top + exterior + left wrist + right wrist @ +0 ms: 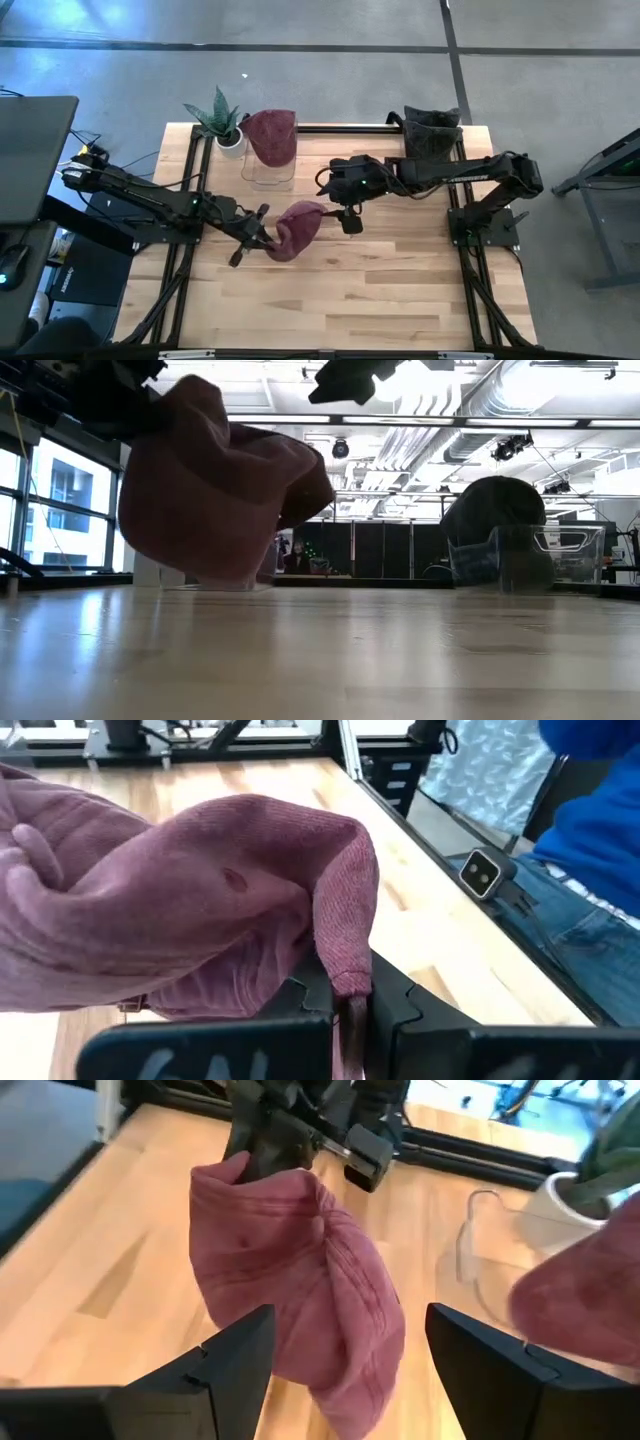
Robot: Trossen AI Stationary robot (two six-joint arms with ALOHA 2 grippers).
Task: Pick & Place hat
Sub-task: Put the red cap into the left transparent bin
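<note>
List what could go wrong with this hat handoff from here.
1. The left gripper pinches only the hat's thin edge, so the hat may slip out.
2. The right gripper is open with the hat hanging ahead of its fingers; closing could catch a loose fold only.
3. The bin with another hat stands close behind; a swing could nudge it.
</note>
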